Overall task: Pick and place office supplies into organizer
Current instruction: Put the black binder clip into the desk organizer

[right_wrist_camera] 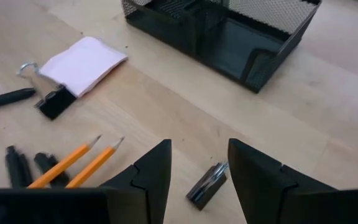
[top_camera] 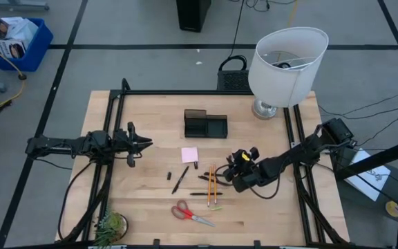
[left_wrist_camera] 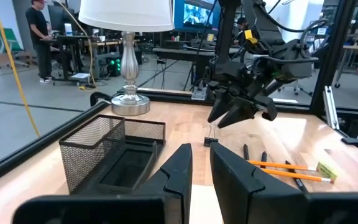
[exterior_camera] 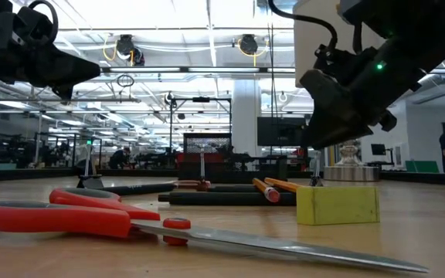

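Between the spread fingers of the right gripper (right_wrist_camera: 197,171), poised low beside the pencils (right_wrist_camera: 73,163), a small dark clip (right_wrist_camera: 205,182) is framed lying slantwise on the table, the organizer (right_wrist_camera: 229,31) well beyond, while the left gripper (top_camera: 142,144), nearly pressed together, is parked farther off.

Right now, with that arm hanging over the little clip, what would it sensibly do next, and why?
Probably lower the right end effector straight down and close on the small binder clip. Its fingers stand open, and the clip lies on the table just beyond the gap between them. The organizer sits just beyond. The left end effector waits off to the side.
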Motion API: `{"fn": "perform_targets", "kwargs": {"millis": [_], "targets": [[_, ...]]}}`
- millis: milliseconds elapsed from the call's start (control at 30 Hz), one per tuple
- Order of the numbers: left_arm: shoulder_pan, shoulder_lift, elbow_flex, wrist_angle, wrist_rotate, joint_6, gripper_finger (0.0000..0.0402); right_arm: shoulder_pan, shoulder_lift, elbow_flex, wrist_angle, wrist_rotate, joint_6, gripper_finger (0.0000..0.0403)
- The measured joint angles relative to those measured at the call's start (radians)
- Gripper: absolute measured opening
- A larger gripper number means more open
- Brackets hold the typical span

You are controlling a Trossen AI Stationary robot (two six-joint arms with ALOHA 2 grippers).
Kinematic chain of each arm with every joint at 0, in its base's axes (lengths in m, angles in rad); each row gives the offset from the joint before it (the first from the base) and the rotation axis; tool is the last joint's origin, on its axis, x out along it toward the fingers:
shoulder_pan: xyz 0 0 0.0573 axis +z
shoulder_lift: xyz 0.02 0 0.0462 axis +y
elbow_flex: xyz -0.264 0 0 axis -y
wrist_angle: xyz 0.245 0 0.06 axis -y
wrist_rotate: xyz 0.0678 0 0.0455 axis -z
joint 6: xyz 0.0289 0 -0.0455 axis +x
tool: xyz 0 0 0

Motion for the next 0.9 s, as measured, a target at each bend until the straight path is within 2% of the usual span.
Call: {"fn": "perform_targets", "kwargs": {"millis": [400,533,900], "targets": [[0.0,0.0,0.0,0.0,0.0,0.019,0.0063,0.047,-0.007,0.0,-0.063,0.026,-0.008,0.0145],[0.0,0.0,0.0,0.0,0.0,0.018,0.0063,0.047,-0.036,0.0,-0.061,0.022,-0.063,0.0145],[0.0,0.0,-0.001,0.0,0.001,0.016,0.0063,0.031,-0.063,0.0,-0.086,-0.028,0.01,0.014]]}}
